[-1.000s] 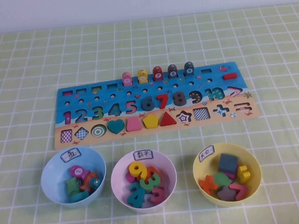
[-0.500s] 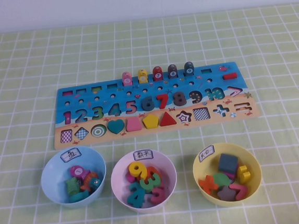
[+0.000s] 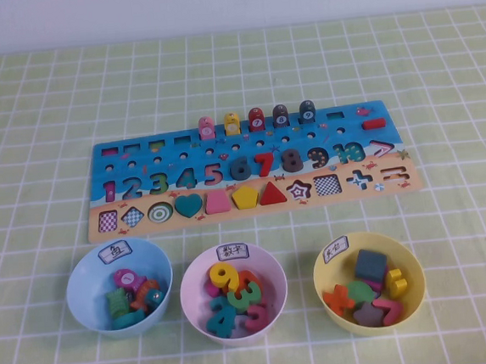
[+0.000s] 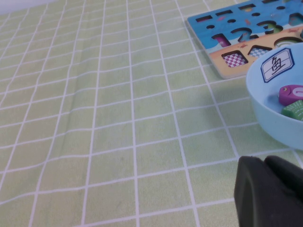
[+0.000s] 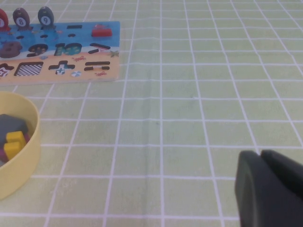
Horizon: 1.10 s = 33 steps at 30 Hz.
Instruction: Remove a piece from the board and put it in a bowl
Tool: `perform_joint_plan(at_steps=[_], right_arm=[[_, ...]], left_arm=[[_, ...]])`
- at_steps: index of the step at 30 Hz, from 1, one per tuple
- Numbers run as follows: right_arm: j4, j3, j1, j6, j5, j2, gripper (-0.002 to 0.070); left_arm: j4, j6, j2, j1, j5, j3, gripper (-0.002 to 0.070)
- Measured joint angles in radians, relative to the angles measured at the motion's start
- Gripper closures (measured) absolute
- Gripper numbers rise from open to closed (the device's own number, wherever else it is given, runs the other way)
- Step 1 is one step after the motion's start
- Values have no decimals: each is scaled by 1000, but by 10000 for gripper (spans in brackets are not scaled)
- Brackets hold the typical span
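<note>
The piece, dark teal-blue with a rounded top and a white number circle, stands upright at the far edge of the board. It is the rightmost in a row of five upright pieces; just to its left stands the dark grey piece, then the red piece, the yellow piece and the pink piece.

The board lies flat on the green checked tablecloth, its long side running left to right, with the blue part far and the tan strip of shapes near.

Three bowls stand in a row on the near side of the board, apart from it. The bowl, light blue with a white label on its far rim, is at the left and holds several coloured pieces. The white-pink bowl stands in the middle and holds number pieces. The yellow bowl stands at the right and holds mixed shapes.

The left gripper is low over the cloth, near and to the left of the light blue bowl. The right gripper is low over the cloth, to the right of the yellow bowl. For both grippers, only a dark part of the body shows, so the finger state cannot be determined. Neither gripper appears in the high view.
</note>
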Motion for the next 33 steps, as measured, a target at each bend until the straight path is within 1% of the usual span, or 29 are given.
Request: perform_joint_plan(at_steps=[2, 4, 6, 11, 17, 20, 27, 33], right_arm=[[17, 0, 0, 0, 0, 0, 694], [80, 0, 0, 0, -2, 0, 694], [208, 0, 0, 0, -17, 0, 694], [613, 0, 0, 0, -93, 0, 694], [937, 0, 0, 0, -201, 0, 694], [987, 0, 0, 0, -199, 0, 694], [1001, 0, 0, -11, -175, 0, 694], [970, 0, 0, -154, -129, 0, 694]], left_arm=[[0, 0, 0, 0, 0, 0, 678], [0, 0, 0, 0, 0, 0, 678], [0, 0, 0, 0, 0, 0, 678], [0, 0, 0, 0, 0, 0, 678], [0, 0, 0, 0, 0, 0, 679], [0, 0, 0, 0, 0, 0, 679], [0, 0, 0, 0, 0, 0, 679], [0, 0, 0, 0, 0, 0, 679]])
